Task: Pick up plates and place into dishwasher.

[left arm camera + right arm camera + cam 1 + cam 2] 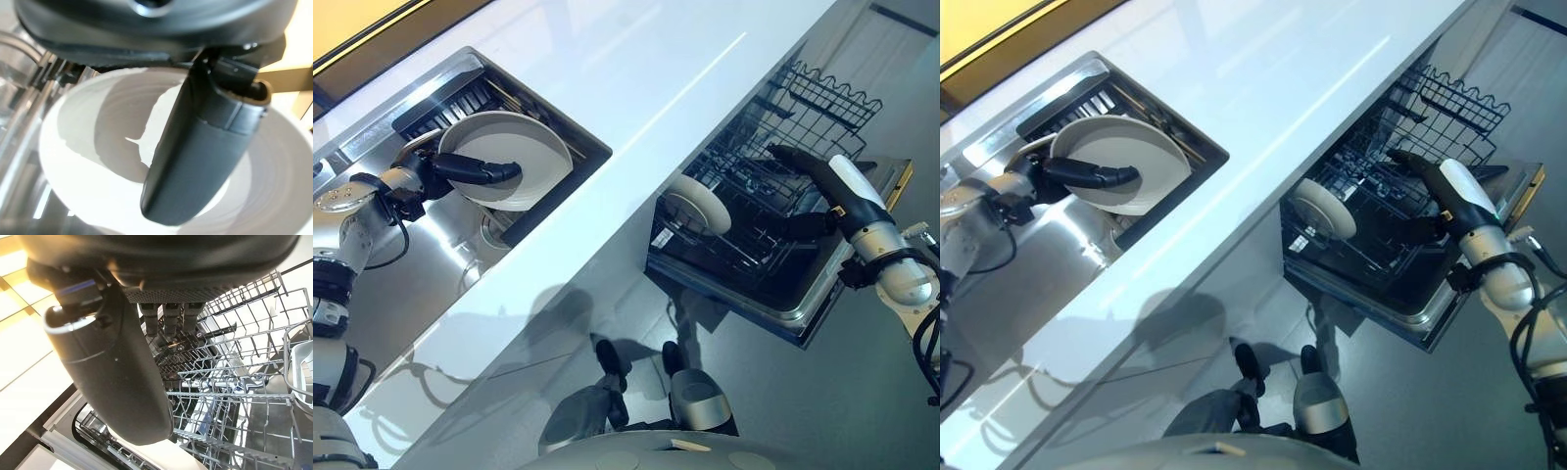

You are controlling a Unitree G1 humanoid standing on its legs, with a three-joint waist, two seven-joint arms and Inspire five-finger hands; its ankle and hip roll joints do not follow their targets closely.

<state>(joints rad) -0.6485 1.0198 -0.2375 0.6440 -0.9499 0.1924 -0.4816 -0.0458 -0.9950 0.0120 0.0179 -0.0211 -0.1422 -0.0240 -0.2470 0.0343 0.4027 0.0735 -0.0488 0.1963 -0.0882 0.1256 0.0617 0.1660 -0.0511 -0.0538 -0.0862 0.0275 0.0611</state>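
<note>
Your left hand (460, 171) is gripping the large round off-white plate (524, 152) at its rim, thumb lying across the plate's face while the fingers behind it are hidden, so you are pinching it tilted up over the recessed stainless sink (440, 245) set into the glossy white countertop (636, 88). Judging from this, you are lifting the plate out, and the carry across to the open dishwasher's black wire rack (773, 196) is not yet begun. Keep the pinch firm and the plate on edge while you are clearing the sink wall, since a glazed rim will likely slip if you are tilting it flat. Aim for a free slot beside the smaller white plate (700, 208) already standing on edge in the rack.

Your right hand (808, 171) is hovering over the rack with its fingers stretched out straight, holding nothing; keep it clear of the tines.

What lies in the sink under the lifted plate is hard to make out: pale round shapes there may be more dishes. The rack's near corner is cut off by the counter's edge.
</note>
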